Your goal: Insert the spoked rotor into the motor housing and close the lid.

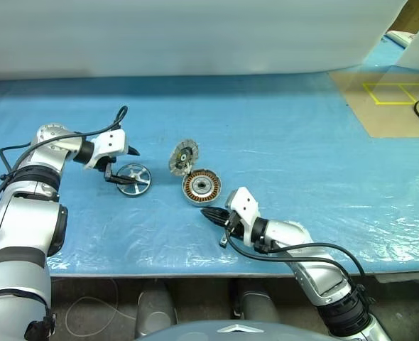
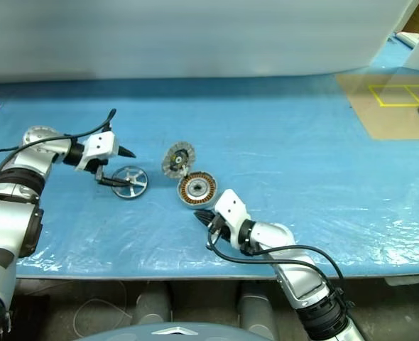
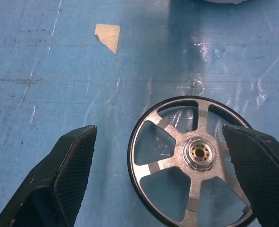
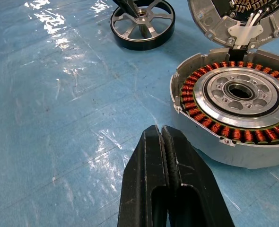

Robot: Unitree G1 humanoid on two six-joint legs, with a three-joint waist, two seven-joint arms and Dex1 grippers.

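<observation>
The spoked rotor (image 1: 133, 178) lies flat on the blue table, with a dark rim and silver spokes. My left gripper (image 1: 124, 167) hovers open at its left side. In the left wrist view the rotor (image 3: 196, 161) sits between the spread fingers (image 3: 68, 175), nearer one of them. The motor housing (image 1: 200, 187), with its ring of copper windings, rests to the right of the rotor. The lid (image 1: 184, 156) stands tilted up at the housing's far edge. My right gripper (image 1: 213, 214) is shut and empty, just in front of the housing (image 4: 234, 113).
A tan board (image 1: 390, 99) with a yellow taped square lies at the far right of the table. A white sheet (image 1: 195, 35) closes off the back. The table's front edge (image 1: 195, 266) runs beneath my right arm.
</observation>
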